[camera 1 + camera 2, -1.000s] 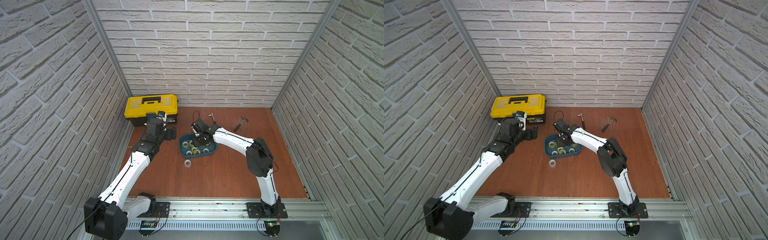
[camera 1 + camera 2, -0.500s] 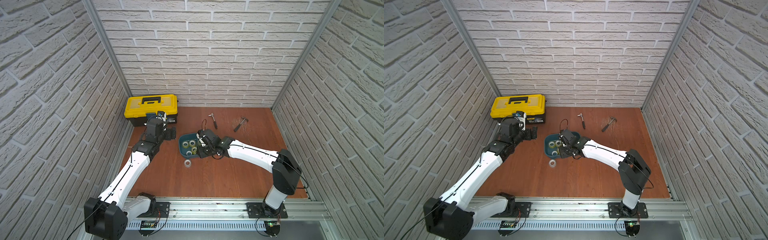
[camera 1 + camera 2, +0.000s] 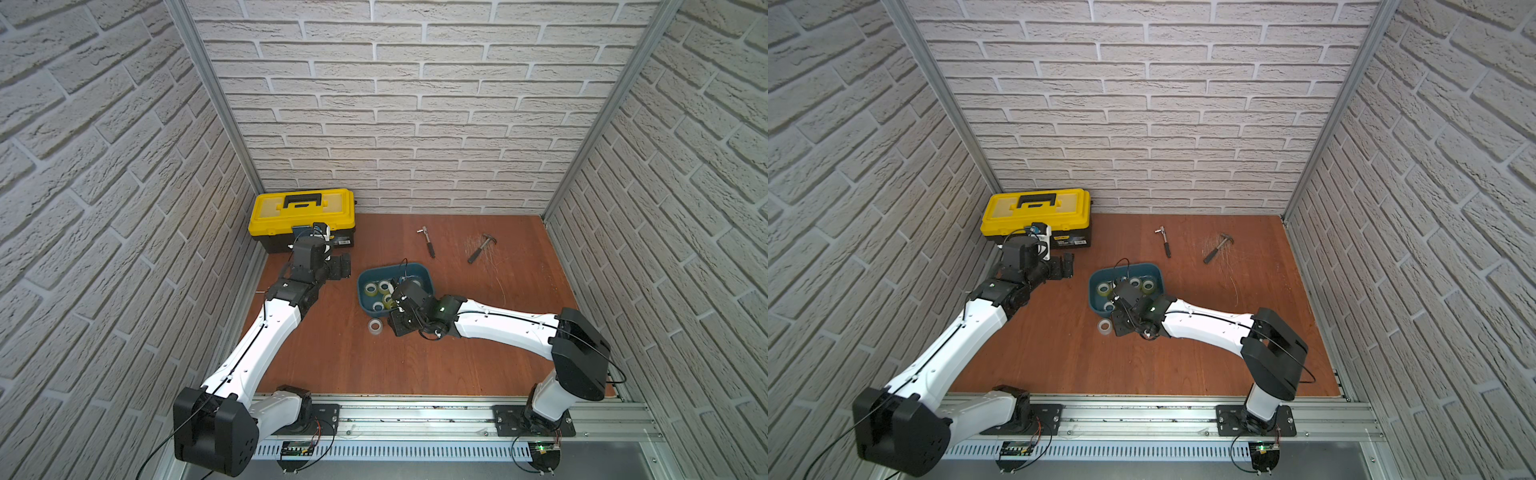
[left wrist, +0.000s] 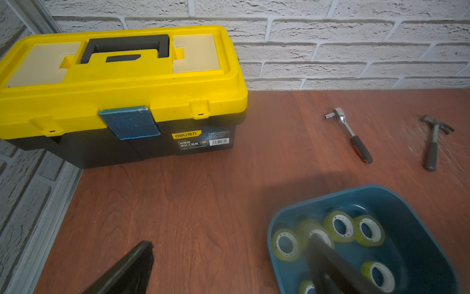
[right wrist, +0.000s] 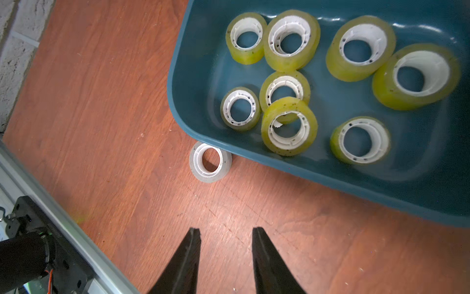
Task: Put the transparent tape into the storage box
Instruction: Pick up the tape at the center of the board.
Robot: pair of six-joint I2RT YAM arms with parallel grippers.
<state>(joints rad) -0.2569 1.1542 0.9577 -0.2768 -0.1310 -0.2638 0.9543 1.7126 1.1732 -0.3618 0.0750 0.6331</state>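
Teal storage box, eight tape rolls inside

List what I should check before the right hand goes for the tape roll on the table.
1. Tape roll flat on the table, outside the storage box: ok.
2. Right hand empty, jaws apart: ok.
3. Right hand above the roll: not ok, short of it.
4. Finger room between roll and box: cannot tell, the rim hides the roll's edge.
5. Left hand away from the roll: ok.
6. Free floor in the box: ok.
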